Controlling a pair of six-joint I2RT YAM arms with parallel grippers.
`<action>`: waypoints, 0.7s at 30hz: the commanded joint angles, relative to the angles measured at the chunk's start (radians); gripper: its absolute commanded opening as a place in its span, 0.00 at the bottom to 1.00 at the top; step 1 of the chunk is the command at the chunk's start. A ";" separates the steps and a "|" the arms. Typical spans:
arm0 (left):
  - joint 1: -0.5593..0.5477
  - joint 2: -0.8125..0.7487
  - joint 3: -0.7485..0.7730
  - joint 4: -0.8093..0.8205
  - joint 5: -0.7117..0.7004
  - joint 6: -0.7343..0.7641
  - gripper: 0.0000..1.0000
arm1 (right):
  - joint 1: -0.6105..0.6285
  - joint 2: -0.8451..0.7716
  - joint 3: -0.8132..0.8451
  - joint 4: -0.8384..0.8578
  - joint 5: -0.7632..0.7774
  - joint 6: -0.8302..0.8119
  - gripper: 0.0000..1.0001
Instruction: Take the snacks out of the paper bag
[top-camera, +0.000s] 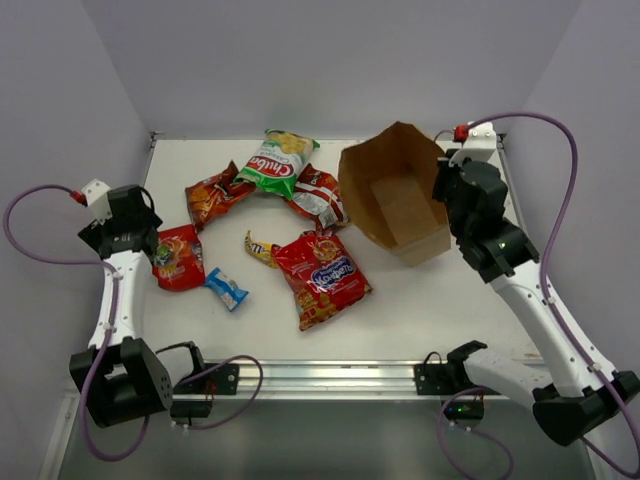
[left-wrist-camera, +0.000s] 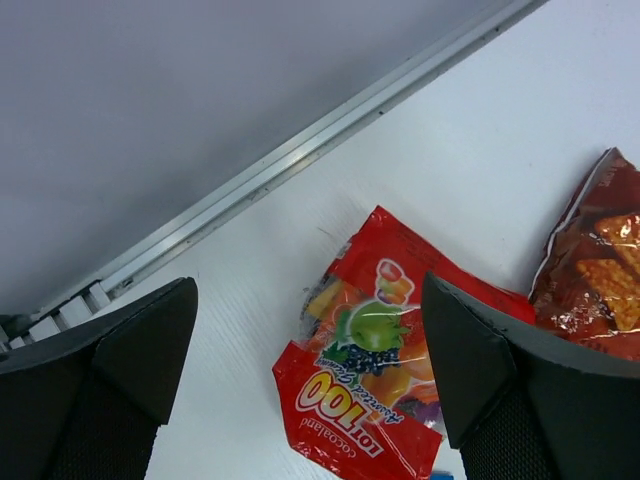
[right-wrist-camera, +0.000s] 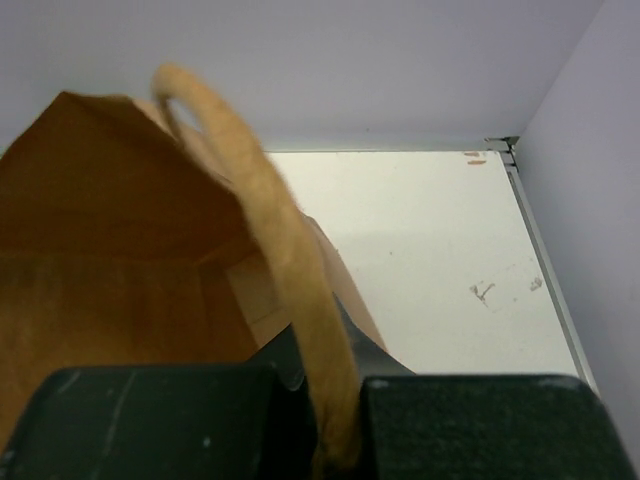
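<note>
The brown paper bag (top-camera: 395, 190) lies tipped at the back right, its mouth facing the camera and nothing showing inside. My right gripper (top-camera: 445, 185) is shut on its twisted handle (right-wrist-camera: 290, 270), which runs down between the jaws (right-wrist-camera: 335, 400). Several snacks lie on the table: a green-white chip bag (top-camera: 275, 163), two red chip bags (top-camera: 213, 197) (top-camera: 318, 195), a yellow candy pack (top-camera: 258, 247), a large red bag (top-camera: 322, 277) and a blue bar (top-camera: 226, 289). My left gripper (left-wrist-camera: 308, 300) hangs open just above a red candy packet (left-wrist-camera: 385, 390), which lies flat and free.
The table's metal rail (left-wrist-camera: 300, 150) runs along the left edge close to the left gripper. A red-brown chip bag (left-wrist-camera: 595, 270) lies right of the candy packet. White walls enclose the back and both sides of the table (top-camera: 440, 300).
</note>
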 joint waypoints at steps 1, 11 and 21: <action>0.004 -0.052 0.057 -0.019 -0.016 0.008 1.00 | -0.054 0.062 0.137 -0.003 0.002 0.069 0.00; -0.006 -0.204 0.212 -0.076 0.295 0.111 1.00 | -0.287 0.332 0.412 -0.027 -0.250 0.274 0.00; -0.101 -0.201 0.412 -0.200 0.349 0.218 1.00 | -0.497 0.535 0.385 0.033 -0.486 0.443 0.00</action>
